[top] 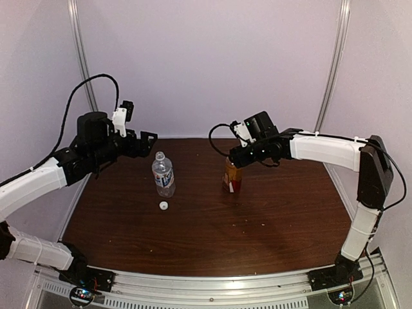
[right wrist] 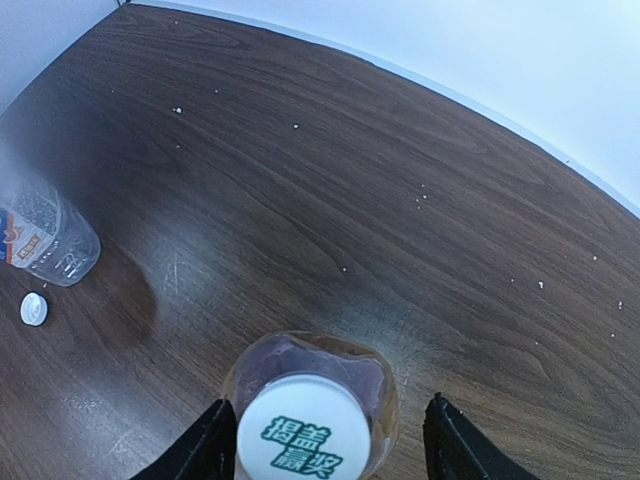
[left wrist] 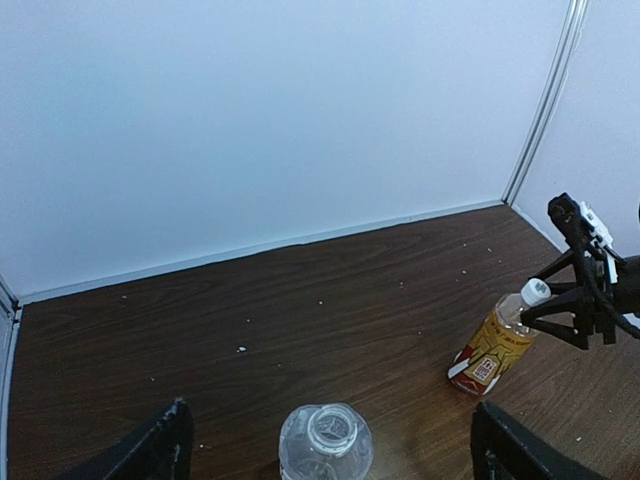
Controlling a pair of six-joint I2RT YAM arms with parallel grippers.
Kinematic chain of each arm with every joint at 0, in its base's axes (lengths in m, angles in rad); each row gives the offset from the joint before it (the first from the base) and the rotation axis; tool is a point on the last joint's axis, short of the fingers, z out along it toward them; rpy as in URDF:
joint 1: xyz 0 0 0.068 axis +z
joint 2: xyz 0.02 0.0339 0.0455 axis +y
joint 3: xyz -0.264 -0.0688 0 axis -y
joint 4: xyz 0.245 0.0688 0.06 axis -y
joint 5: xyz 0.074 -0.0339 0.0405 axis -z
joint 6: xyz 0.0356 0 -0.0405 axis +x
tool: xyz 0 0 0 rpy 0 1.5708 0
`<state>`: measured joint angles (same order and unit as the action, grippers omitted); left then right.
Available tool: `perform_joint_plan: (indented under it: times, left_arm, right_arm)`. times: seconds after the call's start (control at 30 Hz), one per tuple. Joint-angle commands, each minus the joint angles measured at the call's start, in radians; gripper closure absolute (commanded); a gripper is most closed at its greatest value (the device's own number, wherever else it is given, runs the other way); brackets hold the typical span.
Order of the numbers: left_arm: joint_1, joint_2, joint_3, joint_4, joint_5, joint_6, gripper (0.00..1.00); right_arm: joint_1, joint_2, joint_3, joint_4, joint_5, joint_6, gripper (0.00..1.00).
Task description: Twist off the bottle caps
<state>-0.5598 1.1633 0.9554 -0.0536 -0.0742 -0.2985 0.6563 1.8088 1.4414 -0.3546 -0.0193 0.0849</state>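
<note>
The clear bottle (top: 163,174) with the white-blue label stands upright at centre left, its neck open (left wrist: 328,428). Its white cap (top: 163,206) lies loose on the table just in front of it and also shows in the right wrist view (right wrist: 34,309). My left gripper (top: 145,138) is open and empty, to the left of and above this bottle, its fingers (left wrist: 158,452) wide apart. The amber bottle (top: 232,175) stands at centre with its white cap (right wrist: 300,432) on. My right gripper (right wrist: 328,450) is open, its jaws either side of that cap, the right finger (right wrist: 455,445) clear of it.
The brown wooden table (top: 270,219) is enclosed by white walls at the back and sides, with metal corner posts (top: 331,71). Small white specks dot the tabletop. The two bottles stand about a hand's width apart.
</note>
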Motion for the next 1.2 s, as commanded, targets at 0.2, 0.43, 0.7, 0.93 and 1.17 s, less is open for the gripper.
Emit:
perform_joint_plan:
  times: [0.2,0.43,0.7,0.93,1.17]
  left_arm:
    - [0.000,0.006,-0.016,0.040,0.003,-0.005,0.02]
    - [0.000,0.008,-0.020,0.028,0.000,-0.006,0.02]
    - [0.000,-0.035,-0.046,0.037,-0.003,-0.012,0.02]
    - [0.000,-0.084,-0.083,0.087,-0.007,-0.048,0.02]
    - [0.000,-0.119,-0.082,0.089,0.029,-0.051,0.02]
  right_arm:
    - [-0.009,0.012,0.045,0.025,-0.049,-0.007,0.40]
    - [-0.014,0.015,0.044,0.026,-0.065,-0.008,0.52]
    - [-0.017,0.000,0.046,0.015,-0.089,-0.033,0.79]
    - [-0.017,-0.061,0.021,0.010,-0.097,-0.052,0.90]
    - [-0.015,-0.120,0.008,-0.019,-0.154,-0.072,0.91]
